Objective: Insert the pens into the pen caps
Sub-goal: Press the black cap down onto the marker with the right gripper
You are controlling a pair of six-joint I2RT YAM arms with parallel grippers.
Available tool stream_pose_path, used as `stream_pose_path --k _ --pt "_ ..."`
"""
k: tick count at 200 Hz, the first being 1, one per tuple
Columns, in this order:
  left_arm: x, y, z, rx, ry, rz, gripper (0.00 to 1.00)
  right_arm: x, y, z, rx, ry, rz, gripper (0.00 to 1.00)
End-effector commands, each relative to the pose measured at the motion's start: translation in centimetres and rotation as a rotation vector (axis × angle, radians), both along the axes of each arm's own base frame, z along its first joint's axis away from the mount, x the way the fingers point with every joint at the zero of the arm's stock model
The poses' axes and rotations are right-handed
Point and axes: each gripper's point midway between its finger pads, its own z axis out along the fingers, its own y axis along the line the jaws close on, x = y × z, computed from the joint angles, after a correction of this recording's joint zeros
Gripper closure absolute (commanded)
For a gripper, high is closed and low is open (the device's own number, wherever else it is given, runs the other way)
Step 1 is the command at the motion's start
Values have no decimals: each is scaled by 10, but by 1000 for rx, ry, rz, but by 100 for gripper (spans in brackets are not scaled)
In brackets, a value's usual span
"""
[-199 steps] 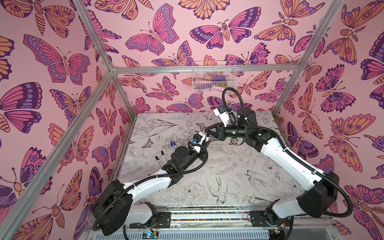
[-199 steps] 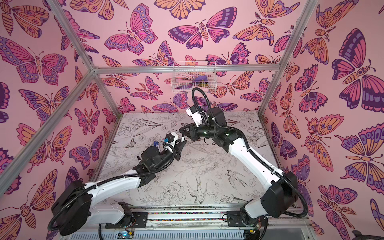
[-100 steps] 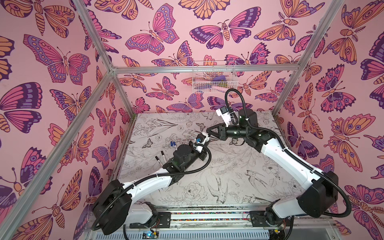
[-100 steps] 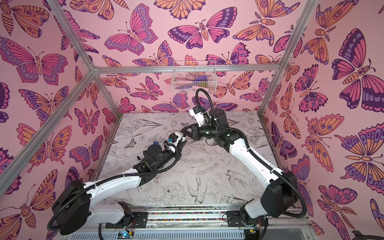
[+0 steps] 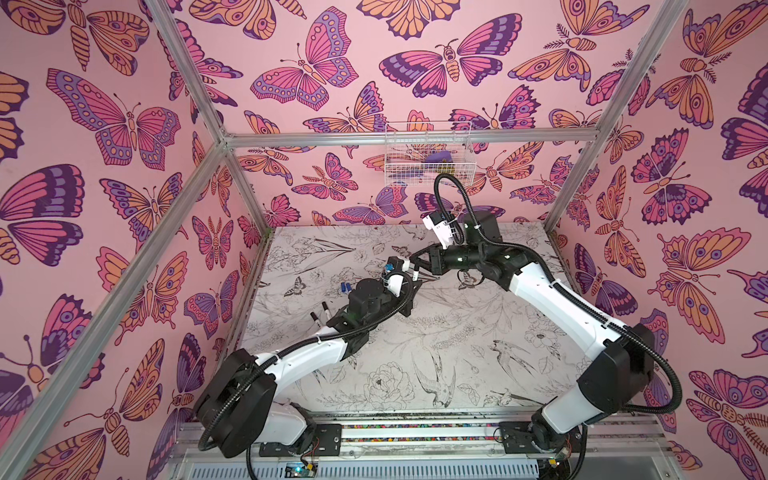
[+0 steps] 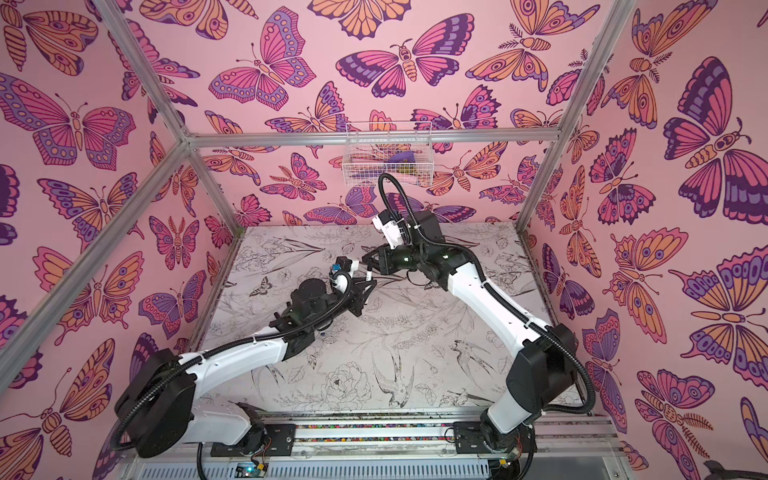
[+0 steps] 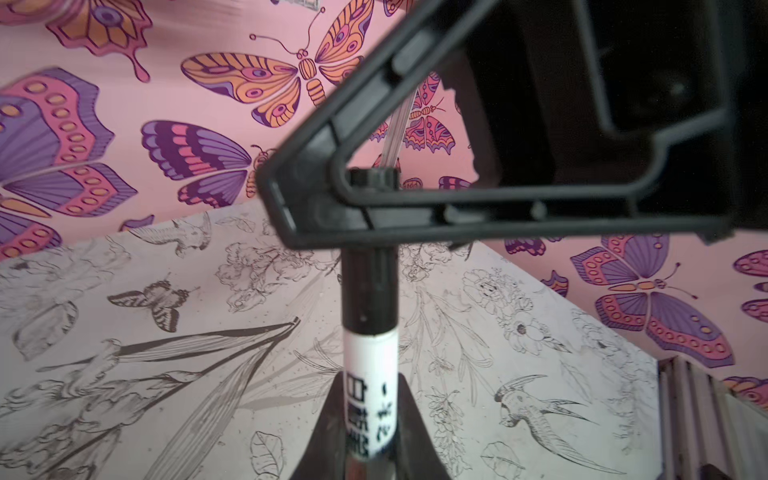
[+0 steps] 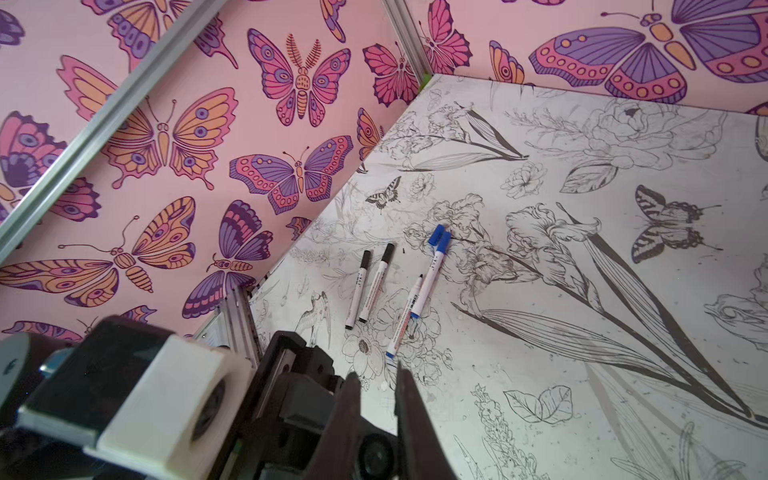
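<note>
Pen (image 7: 370, 365), a slim white cylinder with dark print, sits clamped in my left claw (image 7: 368, 380); my right claw (image 7: 365, 220) pinches the smooth black tubular cap (image 7: 369, 291) on its end.

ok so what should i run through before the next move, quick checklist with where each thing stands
1. Hold on the pen: ok, the left end effector is shut on its white barrel.
2. Hold on the black cap: ok, the right end effector is shut on it, as the left wrist view shows.
3. Cap in line with the barrel: ok, they run straight.
4. Cap pushed fully home: cannot tell. No tip shows at the joint, but the seat itself is hidden.
5. All pens capped: not ok. The uncapped pen lies on the table, with the loose blue cap close by.
</note>
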Motion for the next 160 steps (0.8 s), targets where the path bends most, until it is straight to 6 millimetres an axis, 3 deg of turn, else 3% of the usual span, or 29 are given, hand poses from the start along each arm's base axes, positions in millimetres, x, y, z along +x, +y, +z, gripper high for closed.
stream_pose_path --k 1,18,36,69,86,111,132,144,160 --pt "-40 12 214 -444 -527 -114 100 -58 -13 -113 -216 476 73 100" --pt "-38 10 214 -424 -542 -106 100 -56 -13 -111 -183 515 80 100" --pt "-33 14 216 -414 -565 -60 100 -66 -9 -110 -168 536 130 100" --pt "-22 26 227 -383 -649 39 100 -85 -16 -131 -325 490 154 100" --pt "-12 38 238 -405 -684 84 100 -88 -18 -133 -314 499 157 100" --pt "-2 51 252 -445 -707 112 100 -68 -26 -115 -102 612 102 100" --pt "-5 43 251 -428 -703 54 100 -48 -33 -96 81 640 70 100" --pt "-6 39 246 -430 -679 30 100 -50 -30 -95 82 630 83 100" --pt "-2 39 239 -454 -646 25 100 -66 -22 -109 -26 621 124 100"
